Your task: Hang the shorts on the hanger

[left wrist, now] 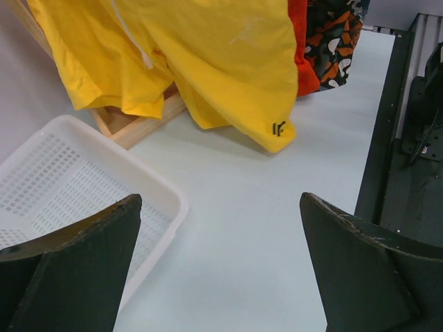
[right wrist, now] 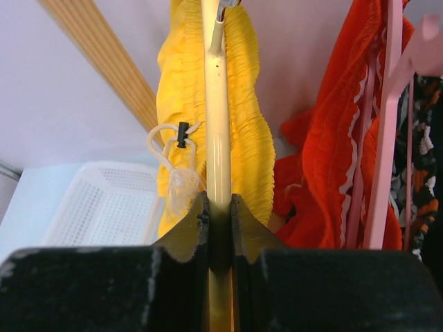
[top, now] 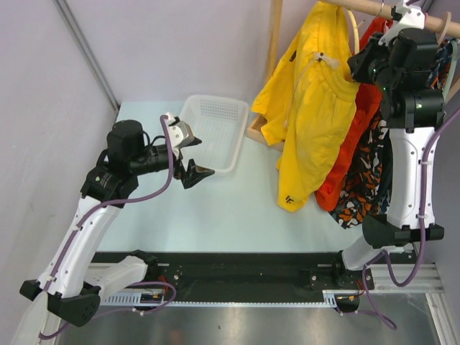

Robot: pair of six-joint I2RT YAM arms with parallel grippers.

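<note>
Where the shorts [top: 309, 108] are: up on the clothes rack at the far right of the table [top: 215, 208], hanging off the wooden rail [top: 402, 14], legs dangling down. From my screen I can't tell if the bottom hem touches the tabletop.
Hanger [right wrist: 218, 138]: thin cream one, running straight up the middle of the right wrist view with the gathered yellow waistband bunched on both sides of it, so the shorts are draped over it.
Right gripper [right wrist: 219, 204]: up by the rail, jaws pinched tight on the cream hanger bar.
Left gripper [left wrist: 218, 207]: jaws spread as wide as they go, holding nothing, hovering over the table just beside the white basket [top: 215, 100].
Drawstring [right wrist: 181, 135]: white, with a little black toggle, hanging off the left side of the waistband.
Dark mark [left wrist: 278, 128]: down at the corner of the lower leg.
Neighbours: an orange garment [top: 363, 122] on a pink hanger [right wrist: 387, 104] right beside the shorts, and dark patterned clothes [top: 366, 180] past that.
</note>
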